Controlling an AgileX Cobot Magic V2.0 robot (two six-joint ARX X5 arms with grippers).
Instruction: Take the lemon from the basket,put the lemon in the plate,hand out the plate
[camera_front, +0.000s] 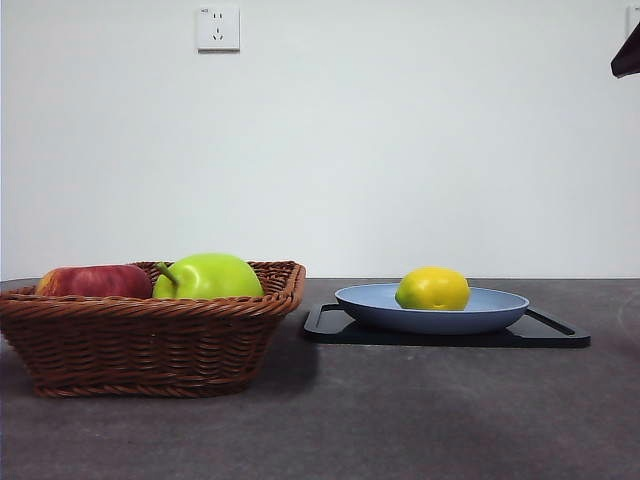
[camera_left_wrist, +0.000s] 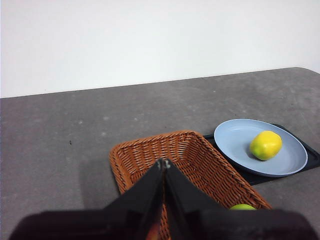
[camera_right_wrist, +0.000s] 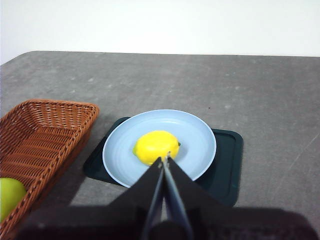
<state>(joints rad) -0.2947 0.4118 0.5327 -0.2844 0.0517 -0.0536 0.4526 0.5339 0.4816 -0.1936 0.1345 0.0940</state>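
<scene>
The yellow lemon (camera_front: 432, 289) lies in the light-blue plate (camera_front: 500, 308), which rests on a flat black tray (camera_front: 555, 335) at the right. The brown wicker basket (camera_front: 150, 340) stands at the left. My left gripper (camera_left_wrist: 164, 162) is shut and empty above the basket (camera_left_wrist: 190, 155); its view shows the lemon (camera_left_wrist: 265, 145) in the plate (camera_left_wrist: 235, 140) off to the side. My right gripper (camera_right_wrist: 164, 160) is shut and empty, raised at the far right, away from the plate (camera_right_wrist: 200, 135) and the lemon (camera_right_wrist: 156, 146). In the front view only a dark arm tip (camera_front: 628, 55) shows at the top right corner.
A green apple (camera_front: 208, 277) and a red apple (camera_front: 95, 281) lie in the basket. The green apple also shows in the right wrist view (camera_right_wrist: 9, 196). A wall socket (camera_front: 218, 28) is on the white wall behind the dark grey table.
</scene>
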